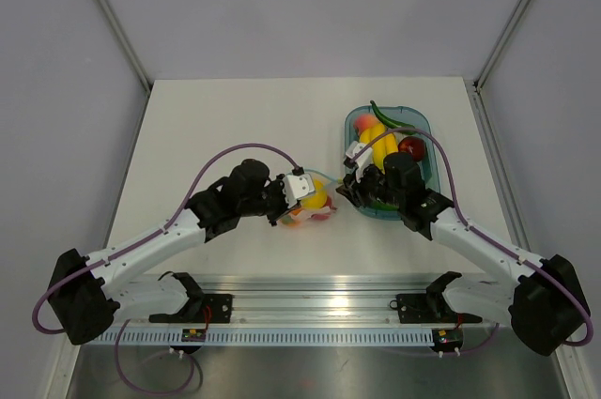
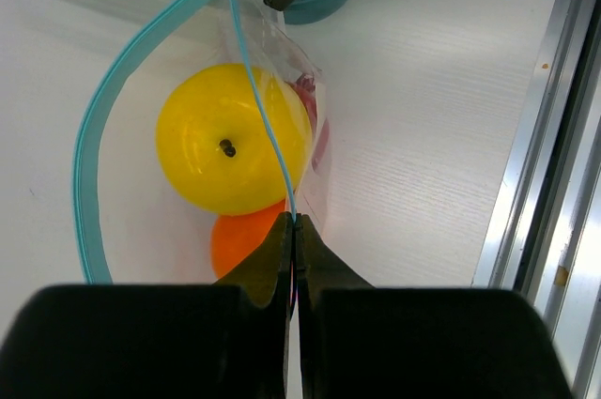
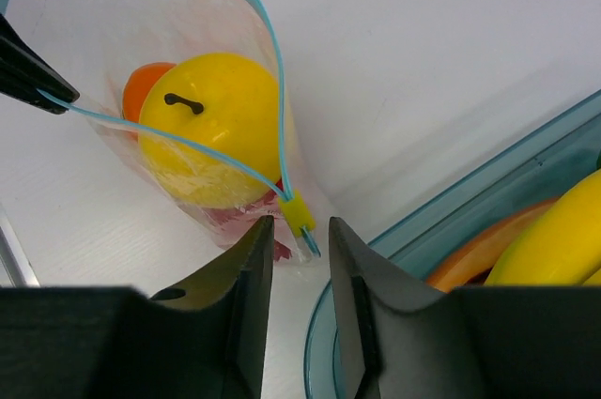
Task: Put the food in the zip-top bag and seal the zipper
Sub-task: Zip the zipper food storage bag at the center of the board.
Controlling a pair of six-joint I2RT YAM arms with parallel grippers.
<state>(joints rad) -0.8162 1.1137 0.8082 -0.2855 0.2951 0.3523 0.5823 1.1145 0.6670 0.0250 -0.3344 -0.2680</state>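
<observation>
Pinching the zipper (image 2: 252,89), the left tool (image 2: 293,228) is pressed together at the left end of the zip-top bag (image 1: 317,214), which lies on the desk (image 1: 235,117) holding the yellow fruit (image 2: 230,150) and orange fruit (image 2: 244,244); the right tool (image 3: 300,226) stands spread, the zipper's end just ahead of its gap

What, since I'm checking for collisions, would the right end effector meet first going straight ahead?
Likely the yellow slider on the zipper, right in front of the open right end effector, with the bag behind it; depth is unclear.
</observation>
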